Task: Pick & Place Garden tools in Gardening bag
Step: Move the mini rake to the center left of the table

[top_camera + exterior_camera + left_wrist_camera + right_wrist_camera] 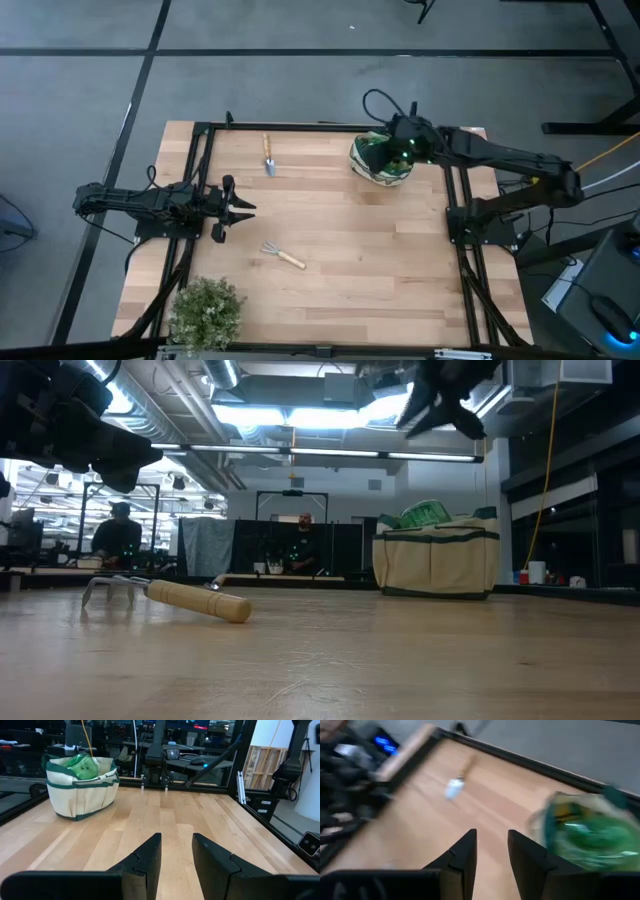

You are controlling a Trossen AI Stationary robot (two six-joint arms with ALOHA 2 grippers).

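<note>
The gardening bag (380,160) stands at the far right of the table, cream-sided with a green rim, and a green spray bottle (388,152) sticks out of its mouth. It also shows in the low view (435,560). The wooden-handled trowel (268,155) lies at the far left. The wooden-handled rake (282,256) lies near the middle, prongs toward the left. The pruning shears are out of view. My right gripper (492,845) is open and empty above the bag (590,832). My left gripper (176,847) is open and empty, above the table's left side.
A bushy green plant (205,312) stands at the near left corner. Black frame rails run along the table's left (195,170) and right (455,200) sides. Bare wood lies between the rake and the bag. People sit in the room beyond (303,545).
</note>
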